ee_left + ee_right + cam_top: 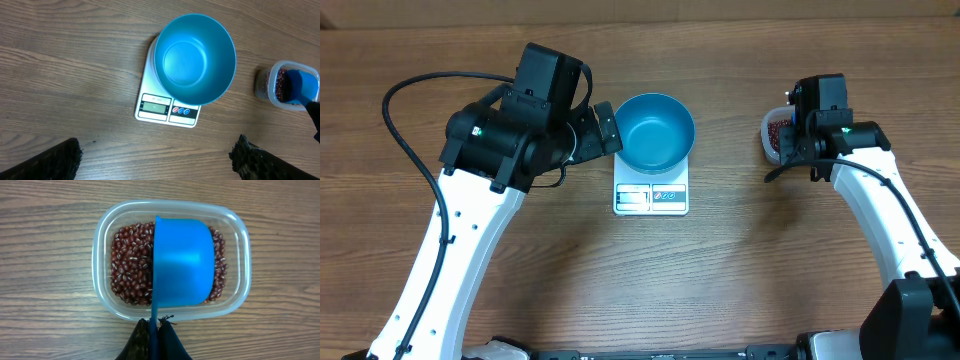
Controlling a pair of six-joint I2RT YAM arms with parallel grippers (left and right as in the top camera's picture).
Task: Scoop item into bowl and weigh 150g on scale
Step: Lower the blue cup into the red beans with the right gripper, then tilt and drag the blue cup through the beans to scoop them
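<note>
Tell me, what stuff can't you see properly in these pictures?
1. Numbers on the scale: too small to read in the left wrist and overhead views.
2. Beans under the scoop: covered by it in the right wrist view. The scoop's inside does not show there either.
3. Tub: mostly hidden behind the right arm in the overhead view, and cut off by the right edge in the left wrist view.
</note>
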